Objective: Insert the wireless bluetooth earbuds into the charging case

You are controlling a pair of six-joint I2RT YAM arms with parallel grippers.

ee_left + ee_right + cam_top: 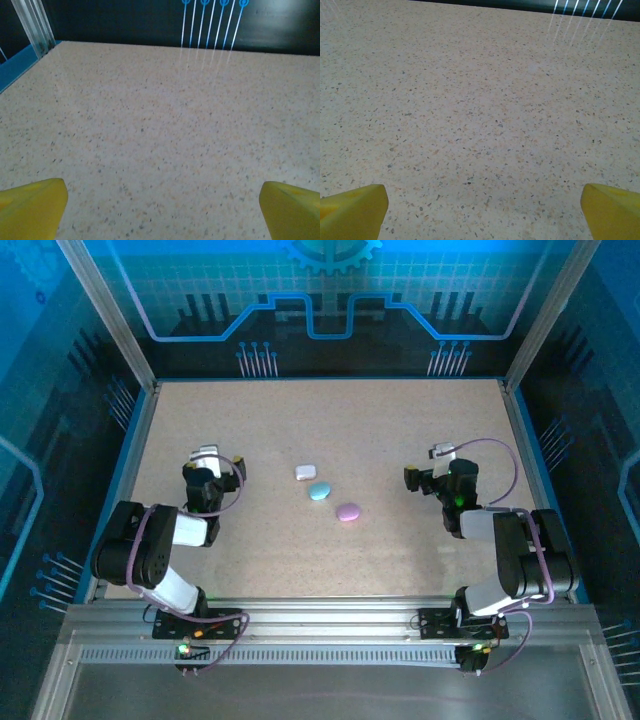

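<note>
I'm seeing a speckled beige stone-look tabletop [300, 420], boxed in by dark walls with glowing blue circuit patterns [330, 295] and silver aluminium corner posts [108, 310]

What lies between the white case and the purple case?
The teal case, between the white case and purple case in the top view.

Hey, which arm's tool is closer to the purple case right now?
Right. The right tool sits to the right of the purple case and slightly farther back; the left tool is well off to its left.
</note>
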